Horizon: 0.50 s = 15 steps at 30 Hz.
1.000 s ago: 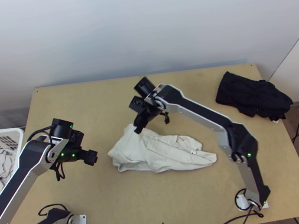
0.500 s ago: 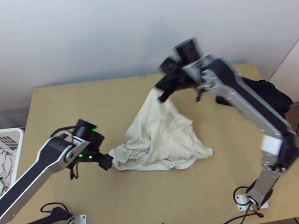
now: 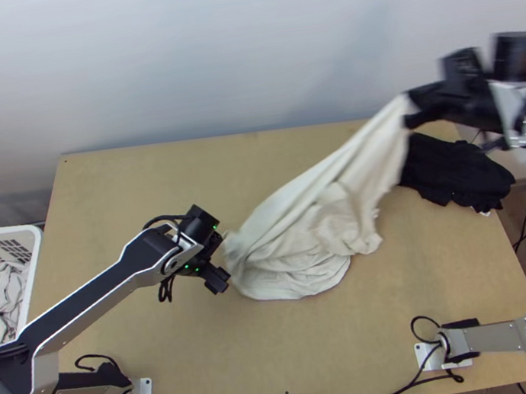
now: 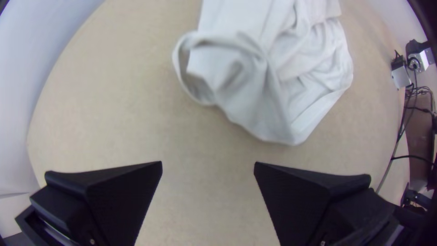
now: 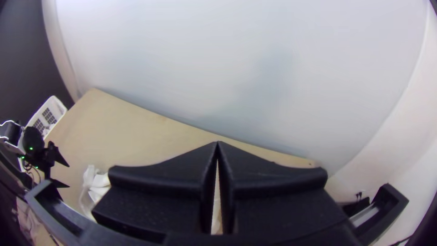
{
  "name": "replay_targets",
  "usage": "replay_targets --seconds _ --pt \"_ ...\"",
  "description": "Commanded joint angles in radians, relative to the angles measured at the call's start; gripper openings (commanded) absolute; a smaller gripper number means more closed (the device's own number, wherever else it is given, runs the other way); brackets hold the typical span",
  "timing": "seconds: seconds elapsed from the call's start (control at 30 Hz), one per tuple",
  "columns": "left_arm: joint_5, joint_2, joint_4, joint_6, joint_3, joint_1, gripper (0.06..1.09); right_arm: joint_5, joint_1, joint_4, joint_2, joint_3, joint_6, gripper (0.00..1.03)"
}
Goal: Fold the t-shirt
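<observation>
Clock: read in the top view from mid-table, twelve toward the wall [image 3: 244,46].
T-shirt [image 3: 297,227]: off-white, on the table [image 3: 191,359] and partly raised. Drawn out slantwise from just nine-ward of the middle up toward one to two o'clock. Bunched and creased at the low end, with loose folds hanging along the six o'clock side. Not folded.
Right gripper [image 3: 410,110]: high toward one to two o'clock, clamped on the upper end of the T-shirt. Fingertips together in the right wrist view, with a sliver of pale cloth between the fingers.
Left gripper [image 3: 219,281]: a little toward nine o'clock from the middle, just beside the low end of the T-shirt. Fingers wide apart in the left wrist view, with bare wood between; apart from the cloth.
Black cloth [image 3: 464,176]: bunched at two o'clock, partly behind the raised T-shirt as seen from above.
Basket [image 3: 34,259]: white, beside the table edge at nine o'clock, holding pale crumpled laundry [image 3: 2,294].
</observation>
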Motion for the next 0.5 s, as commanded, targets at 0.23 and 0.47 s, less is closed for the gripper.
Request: replay_targets --seconds 0.23,0.47 --pt "-0.009 0.241 0.041 0.008 0.210 -0.059 1.04 -0.007 -0.129 0.009 -0.185 -0.261 -0.062 0.03" --pt "-0.003 0.511 0.009 -0.048 0.499 -0.056 1.04 -0.006 -0.123 0.009 -0.222 -0.293 -0.055 0.03"
